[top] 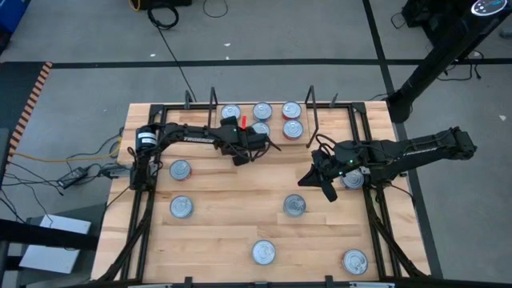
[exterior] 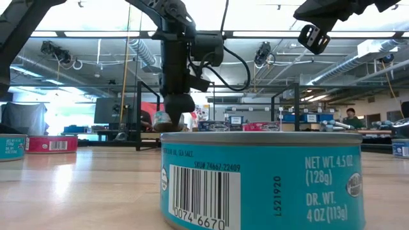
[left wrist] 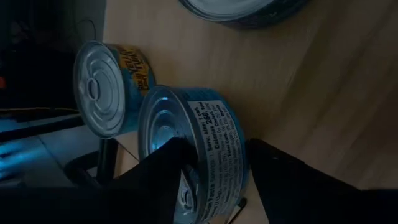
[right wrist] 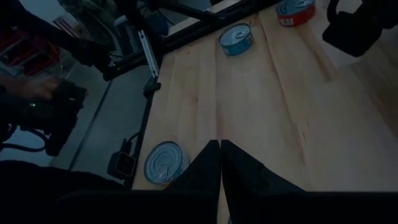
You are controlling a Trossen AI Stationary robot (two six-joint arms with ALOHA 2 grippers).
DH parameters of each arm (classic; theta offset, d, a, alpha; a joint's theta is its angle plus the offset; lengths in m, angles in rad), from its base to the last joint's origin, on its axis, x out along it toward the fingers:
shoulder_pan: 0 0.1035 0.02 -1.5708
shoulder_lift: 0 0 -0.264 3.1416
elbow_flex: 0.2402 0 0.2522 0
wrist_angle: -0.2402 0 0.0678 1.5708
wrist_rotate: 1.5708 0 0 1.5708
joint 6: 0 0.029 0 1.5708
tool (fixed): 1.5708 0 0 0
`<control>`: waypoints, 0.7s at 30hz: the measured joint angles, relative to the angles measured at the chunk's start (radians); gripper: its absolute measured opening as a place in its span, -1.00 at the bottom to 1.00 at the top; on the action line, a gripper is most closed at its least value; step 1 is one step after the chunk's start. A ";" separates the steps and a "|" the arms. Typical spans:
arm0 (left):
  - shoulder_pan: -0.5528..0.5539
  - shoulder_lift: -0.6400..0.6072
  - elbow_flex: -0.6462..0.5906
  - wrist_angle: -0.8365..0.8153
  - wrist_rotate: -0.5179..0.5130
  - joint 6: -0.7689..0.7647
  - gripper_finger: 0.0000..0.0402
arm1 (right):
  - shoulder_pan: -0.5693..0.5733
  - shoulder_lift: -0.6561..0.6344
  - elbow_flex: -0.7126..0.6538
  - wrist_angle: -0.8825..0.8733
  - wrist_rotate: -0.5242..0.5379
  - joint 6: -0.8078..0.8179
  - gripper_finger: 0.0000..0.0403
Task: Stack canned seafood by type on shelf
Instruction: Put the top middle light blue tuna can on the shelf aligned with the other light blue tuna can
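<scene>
Found the nearest tin point(exterior: 262, 179), blue-labelled, filling the lower middle of the low view. Counted, in the high view, two tins along the bottom edge, one at bottom centre point(top: 263, 252) and one at lower right point(top: 354, 261). Farther up, noted a pair at mid-height, one left of centre point(top: 182, 206) and one right of centre point(top: 294, 205), and above the left one another point(top: 181, 169), all lying lid-up on the table point(top: 240, 192). Placed the right gripper point(top: 329, 192) right of centre in that view, over bare wood, pressed together and holding nothing; saw the same at bottom centre of the right wrist view. Noted one more tin point(top: 353, 181) partly hidden under the right arm point(top: 416, 148), just right of that gripper. Placed the left gripper point(top: 256, 146) just above centre, at the near edge of the shelf point(top: 277, 120), astride a blue tin point(left wrist: 214, 134) at the centre of the left wrist view. Could not tell whether it was pinching that tin or spread clear of it. Saw a second tin point(left wrist: 102, 87), with yellow on its label, just beside it at the upper left of that frame. Counted four more tins on the shelf at top centre of the high view: three in the far row point(top: 262, 110) and one red-sided point(top: 293, 128) in front at the right. Made out black wire uprights point(top: 212, 100) at both ends of the board.
</scene>
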 joint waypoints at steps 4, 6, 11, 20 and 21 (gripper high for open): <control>0.002 0.000 0.000 -0.002 0.066 0.003 -0.05 | 0.000 0.000 0.000 0.000 0.000 -0.010 -0.88; 0.004 0.000 0.000 -0.001 0.109 0.003 -0.05 | 0.000 0.000 0.000 0.000 0.000 -0.017 -0.88; 0.007 0.000 0.000 -0.003 0.126 0.002 -0.04 | 0.000 0.000 0.000 0.000 0.000 -0.022 -0.88; 0.043 0.000 0.000 -0.012 0.130 0.008 0.02 | 0.000 0.000 0.000 0.000 0.000 -0.024 -0.88; 0.046 0.000 0.000 -0.012 0.130 0.015 0.02 | 0.000 0.000 0.000 0.000 0.000 -0.023 -0.88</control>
